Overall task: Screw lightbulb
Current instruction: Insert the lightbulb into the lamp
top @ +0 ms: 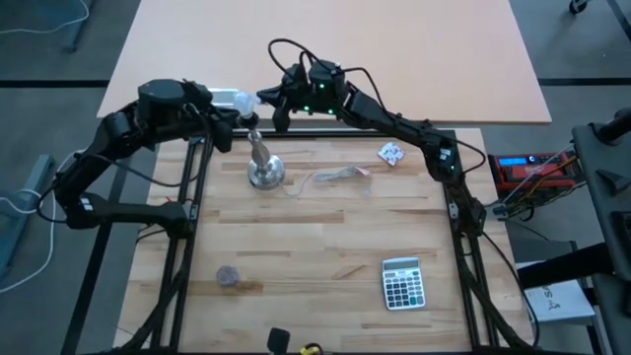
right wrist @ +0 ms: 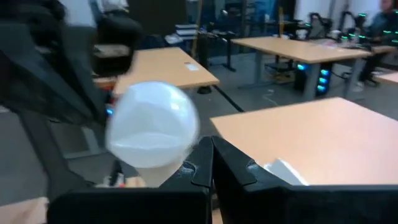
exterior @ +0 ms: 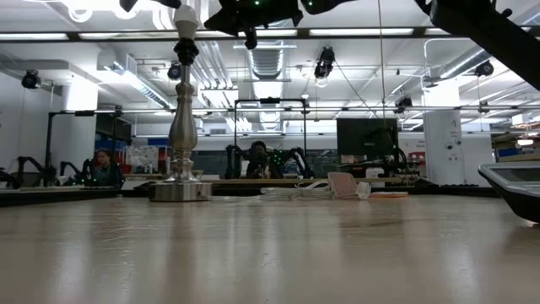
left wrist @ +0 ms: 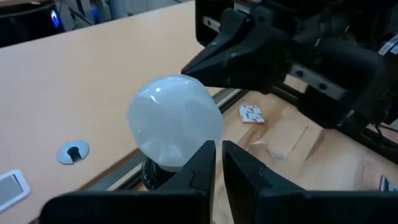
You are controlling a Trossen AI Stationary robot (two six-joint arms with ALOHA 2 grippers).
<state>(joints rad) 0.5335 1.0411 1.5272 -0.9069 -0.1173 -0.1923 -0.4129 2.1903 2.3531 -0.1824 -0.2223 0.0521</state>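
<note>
Left wrist view puts the left gripper (left wrist: 217,163) right beside the lightbulb (left wrist: 175,130), its two fingers drawn nearly together with only a thin slit between them and nothing caught in it; the globe sits just next to them rather than inside them. The right gripper (right wrist: 210,163), seen in its own wrist view, is in the same state: fingers together, empty, with the white globe just alongside. From above, both grippers meet over the far edge of the table, the left (top: 240,120) coming in from one side and the right (top: 279,108) from the other, on either side of the top of the metal stand (top: 264,170).

The bulb itself rests on top of that stand, globe up, its base down in the socket. Whether the threads are fully seated is hard to judge, since the base is mostly hidden behind the fingers in both wrist views and small in the low view. My reading is that the bulb is mounted and the turning is either finished or close to it, as neither gripper holds it. What may remain is a last tightening and pulling both arms clear.

A calculator (top: 402,282) and a paper scrap (top: 391,153) lie well apart from the work.
</note>
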